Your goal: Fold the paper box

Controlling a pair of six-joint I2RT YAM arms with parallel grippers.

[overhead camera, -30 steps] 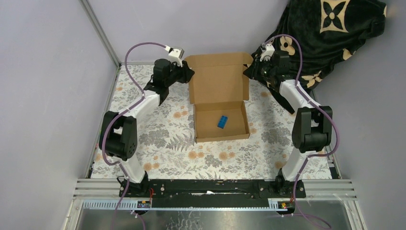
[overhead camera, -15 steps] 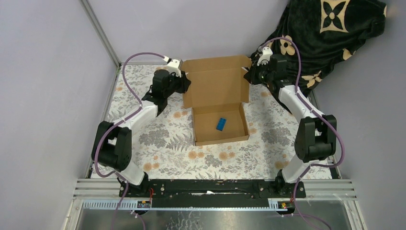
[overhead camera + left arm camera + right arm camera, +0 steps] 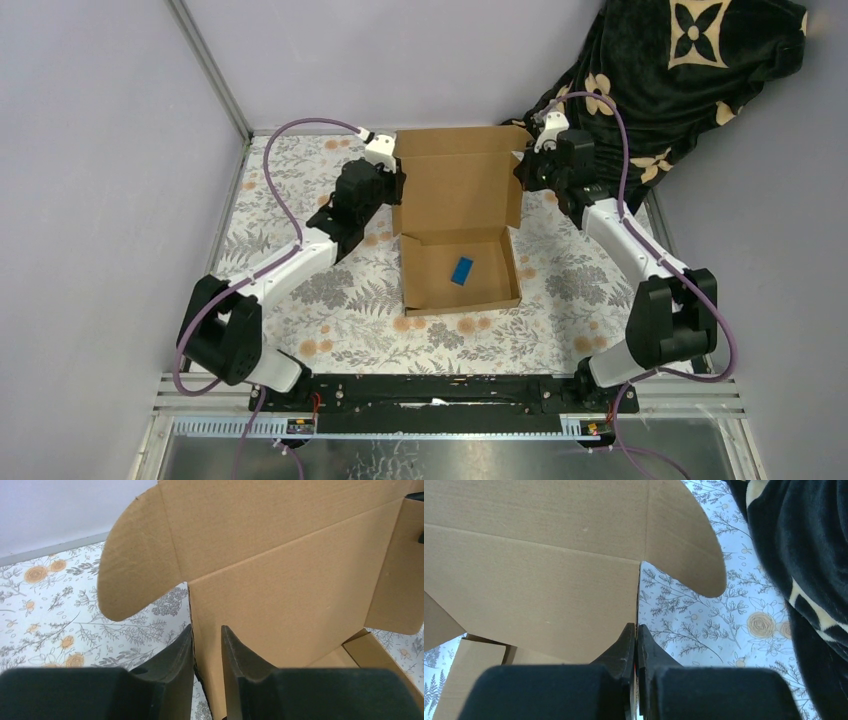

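On floral tablecloth (image 3: 340, 300) | pale walls (image 3: 100, 150) | paper box (image 3: 490, 278): right jaws pinch lid (image 3: 458, 185), left jaws seemingly spread

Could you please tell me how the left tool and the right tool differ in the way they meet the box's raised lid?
The left tool shows a gap between its fingers; the right tool is shut. On the paper box, the left tool straddles the raised lid's left edge; the right tool seems to pinch its right edge. Both meet the same lid.

paper box (image 3: 455, 190) — plain brown; small block (image 3: 462, 271) blue; tablecloth (image 3: 340, 300) grey-and-orange floral; draped cloth (image 3: 690, 70) black — beige flowers
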